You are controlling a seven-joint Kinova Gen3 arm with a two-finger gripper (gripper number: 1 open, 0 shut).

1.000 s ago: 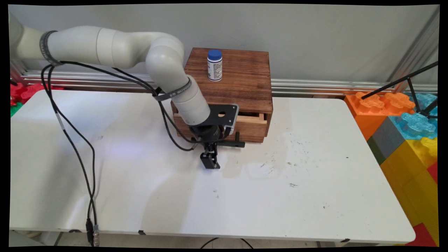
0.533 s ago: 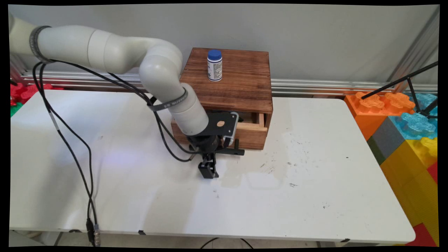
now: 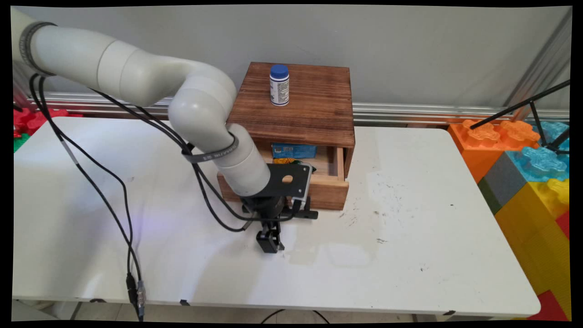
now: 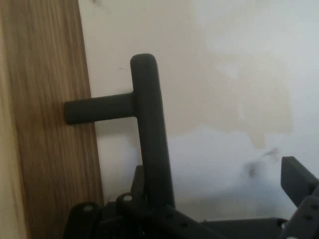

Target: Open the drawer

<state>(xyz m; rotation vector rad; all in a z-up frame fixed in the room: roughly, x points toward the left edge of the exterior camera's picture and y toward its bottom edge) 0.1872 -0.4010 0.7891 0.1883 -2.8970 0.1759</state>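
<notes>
A brown wooden cabinet (image 3: 314,109) stands at the back of the white table (image 3: 410,255). Its drawer (image 3: 330,191) is pulled out, and a blue packet (image 3: 294,150) and something orange-yellow lie inside. The drawer's black T-shaped handle (image 3: 306,213) (image 4: 149,129) sticks out from the wooden front (image 4: 45,124). My gripper (image 3: 269,240) (image 4: 219,189) is open, pointing down at the handle. The bar lies against the left finger (image 4: 137,175), while the right finger (image 4: 299,181) stands well away from it. A white bottle with a blue cap (image 3: 279,85) stands on the cabinet's top.
Big orange, blue and yellow toy blocks (image 3: 524,155) are stacked beyond the table's right edge, with a black tripod leg (image 3: 514,107) over them. Red blocks (image 3: 27,120) lie at the far left. Black cables (image 3: 109,191) hang from the arm over the table's left half.
The drawer has slid out toward the table's near side along with my gripper at its handle. The blue packet inside has come into sight.
</notes>
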